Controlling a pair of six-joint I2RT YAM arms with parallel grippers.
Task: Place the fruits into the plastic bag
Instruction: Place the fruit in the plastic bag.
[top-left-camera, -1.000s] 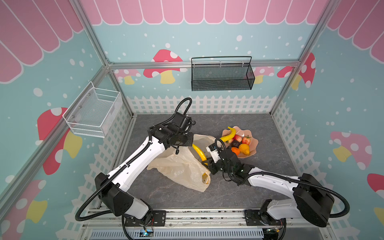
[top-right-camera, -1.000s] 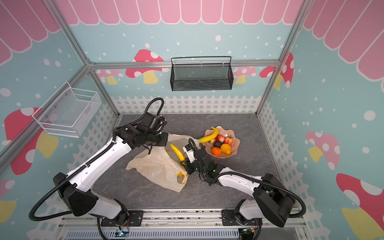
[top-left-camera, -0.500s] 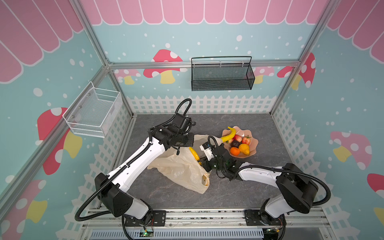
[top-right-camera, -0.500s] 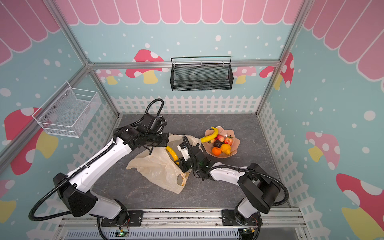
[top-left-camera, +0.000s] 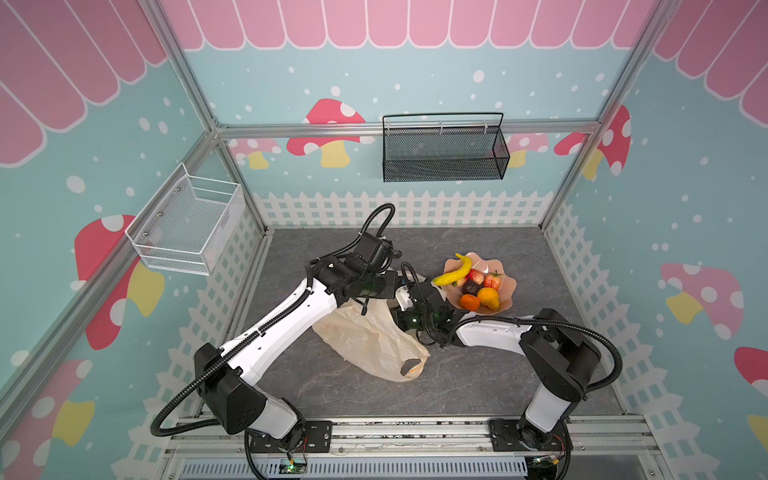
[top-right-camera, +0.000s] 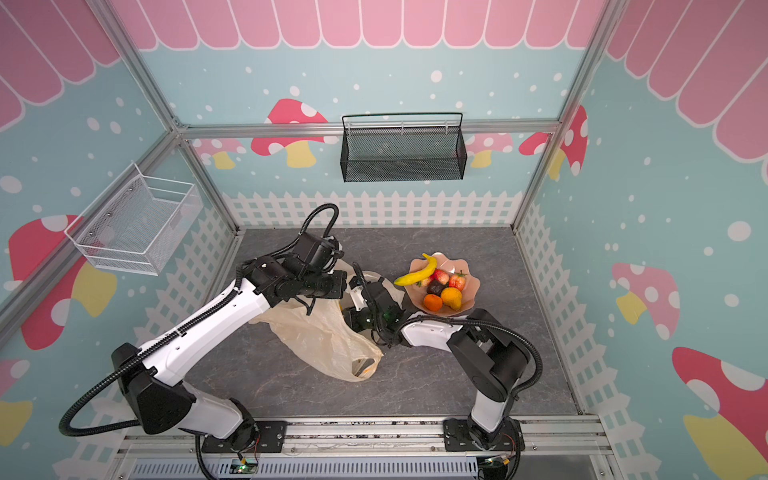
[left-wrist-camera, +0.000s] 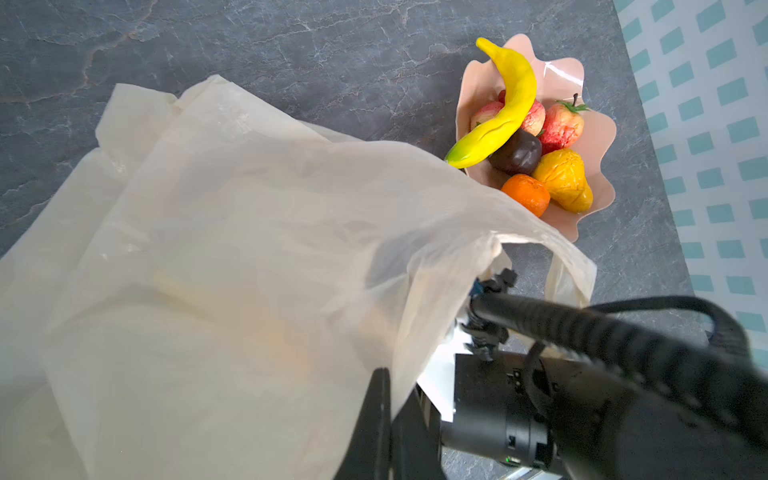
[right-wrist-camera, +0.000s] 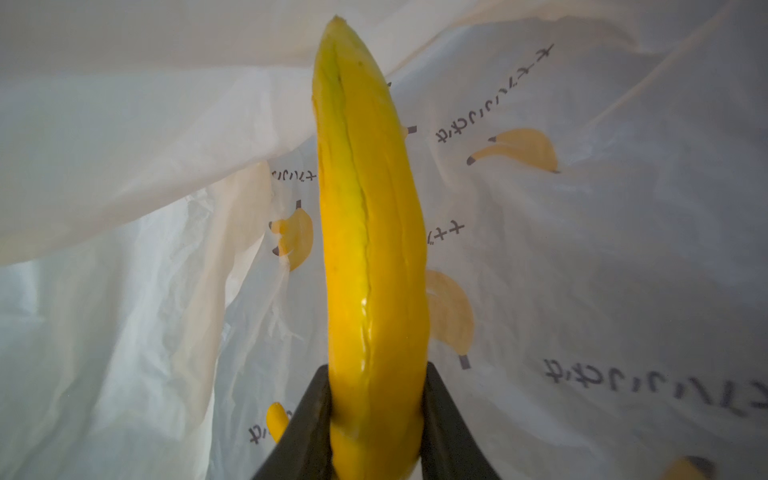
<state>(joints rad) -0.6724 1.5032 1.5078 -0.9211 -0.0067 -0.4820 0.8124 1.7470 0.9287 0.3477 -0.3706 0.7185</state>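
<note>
Right claw (right-wrist-camera: 376, 386) is closed narrow on the thick end of a banana (right-wrist-camera: 370, 228), and it has now gone inside the plastic bag (top-left-camera: 370, 336). In the right wrist view the printed film is on all sides of the fruit. One second ago this banana was in plain sight in the top views, just outside the mouth of the bag. Half a second ago it was at the edge, and now both top views hide it behind the film and the arm.

Left claw (left-wrist-camera: 380, 399) is shut on the upper edge of the bag and lifts the mouth; it has stayed in about the same place. I judge that this fruit is inside but not yet let go, so opening the right claw should come next.

A second banana (top-left-camera: 455, 272), the tangerine (top-left-camera: 469, 302) and the other fruits lie as before in the pink bowl (top-left-camera: 505, 286) on the desk (top-left-camera: 457, 374), beside the bag.
</note>
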